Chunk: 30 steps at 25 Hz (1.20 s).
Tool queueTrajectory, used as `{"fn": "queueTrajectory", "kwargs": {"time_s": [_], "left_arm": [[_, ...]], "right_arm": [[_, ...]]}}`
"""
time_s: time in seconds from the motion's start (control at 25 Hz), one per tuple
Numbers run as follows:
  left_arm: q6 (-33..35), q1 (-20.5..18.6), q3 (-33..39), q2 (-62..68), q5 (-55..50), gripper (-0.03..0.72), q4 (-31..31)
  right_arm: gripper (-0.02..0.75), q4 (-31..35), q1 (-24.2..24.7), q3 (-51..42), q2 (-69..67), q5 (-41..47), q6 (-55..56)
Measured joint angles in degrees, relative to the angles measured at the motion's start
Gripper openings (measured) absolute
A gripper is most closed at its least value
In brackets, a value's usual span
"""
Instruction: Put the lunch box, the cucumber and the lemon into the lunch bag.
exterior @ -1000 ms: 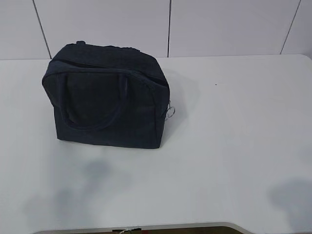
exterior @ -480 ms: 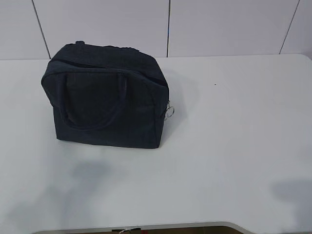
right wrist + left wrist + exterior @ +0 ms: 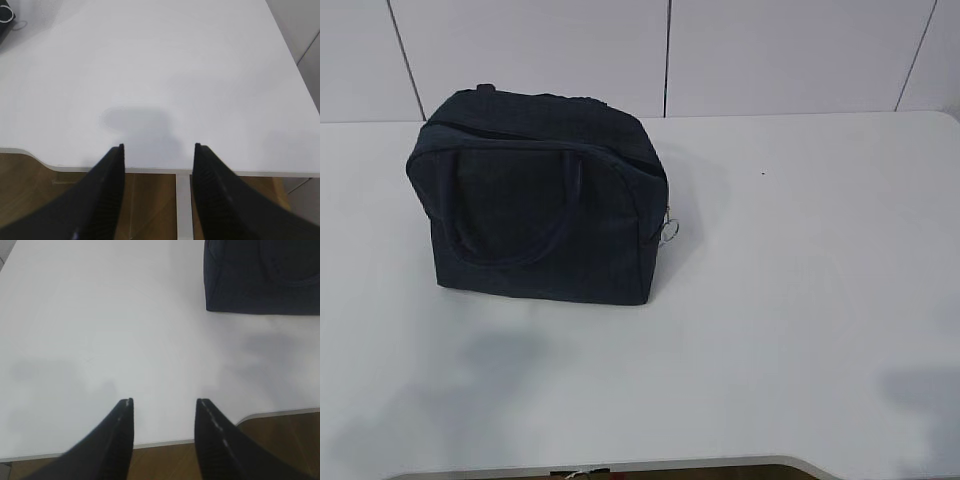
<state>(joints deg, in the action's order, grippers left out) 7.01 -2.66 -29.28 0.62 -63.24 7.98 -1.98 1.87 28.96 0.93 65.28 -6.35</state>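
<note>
The dark navy lunch bag [image 3: 540, 195] stands upright on the white table [image 3: 800, 300] at the back left, zipped shut, with its metal ring pull [image 3: 669, 229] hanging at its right side. Its lower corner shows in the left wrist view [image 3: 260, 280], and the ring pull shows at the top left of the right wrist view [image 3: 6, 14]. The lunch box, the cucumber and the lemon are out of view. My left gripper [image 3: 164, 402] is open and empty above the table's front edge. My right gripper [image 3: 158, 147] is open and empty above the front edge on the right. Neither gripper shows in the exterior view.
The table's front edge [image 3: 165, 443] runs under both grippers, with brown floor [image 3: 150, 210] below it. A white panelled wall [image 3: 670, 55] stands behind the table. Arm shadows lie on the table at the front left [image 3: 470, 380] and front right [image 3: 925, 390].
The bag has not moved. The arm shadows on the table's front have shifted slightly toward the front edge.
</note>
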Motion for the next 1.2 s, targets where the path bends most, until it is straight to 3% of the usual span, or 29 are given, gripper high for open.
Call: {"fn": "queueTrajectory", "kwargs": {"time_s": [0.36,1.2], "left_arm": [[0.0,0.0,0.0,0.0,0.0,0.276,0.0],[0.0,0.0,0.0,0.0,0.0,0.253,0.0]], "right_arm": [[0.367,0.0,-2.5,-0.1,0.0,0.0,0.0],[0.367,0.0,-2.4,-0.1,0.0,0.0,0.0]]}}
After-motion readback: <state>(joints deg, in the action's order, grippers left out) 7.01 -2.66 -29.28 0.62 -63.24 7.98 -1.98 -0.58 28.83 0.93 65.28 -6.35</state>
